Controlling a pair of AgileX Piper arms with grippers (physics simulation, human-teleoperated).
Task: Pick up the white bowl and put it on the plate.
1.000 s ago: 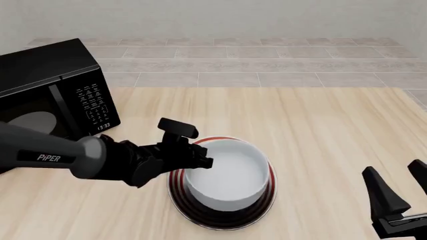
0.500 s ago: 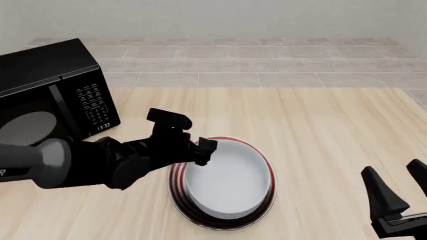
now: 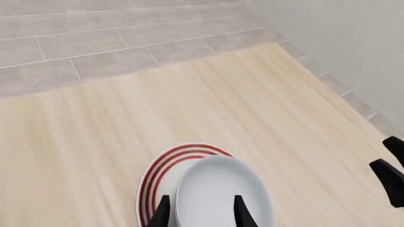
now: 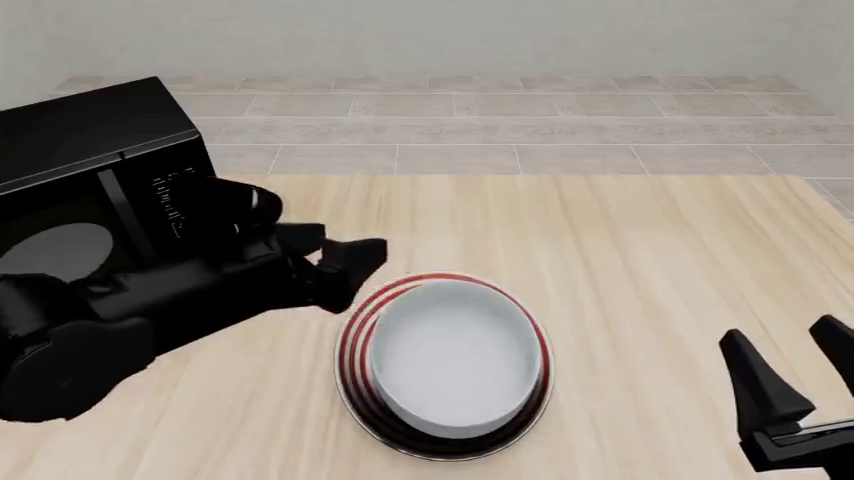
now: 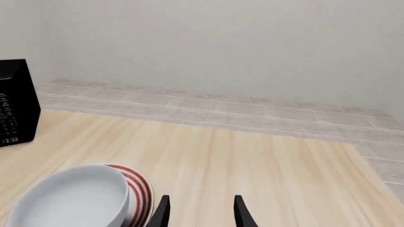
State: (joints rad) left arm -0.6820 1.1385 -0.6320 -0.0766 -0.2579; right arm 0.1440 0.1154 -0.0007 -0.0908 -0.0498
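The white bowl (image 4: 447,362) sits on the red-ringed plate (image 4: 355,338) near the table's front middle. Both show in the left wrist view, bowl (image 3: 221,194) on plate (image 3: 161,170), and in the right wrist view, bowl (image 5: 69,198) on plate (image 5: 140,191). My left gripper (image 4: 350,262) is open and empty, up and to the left of the bowl, clear of it. My right gripper (image 4: 790,375) is open and empty at the front right, well apart from the plate.
A black microwave (image 4: 100,175) stands at the table's left (image 5: 11,111). A tiled floor strip and pale wall lie beyond the table's far edge. Bare wooden tabletop (image 4: 641,260) lies to the right of and behind the plate.
My left gripper has let go of the bowl's rim and pulled back up and to the left. The bowl stays on the plate. The right arm has not moved.
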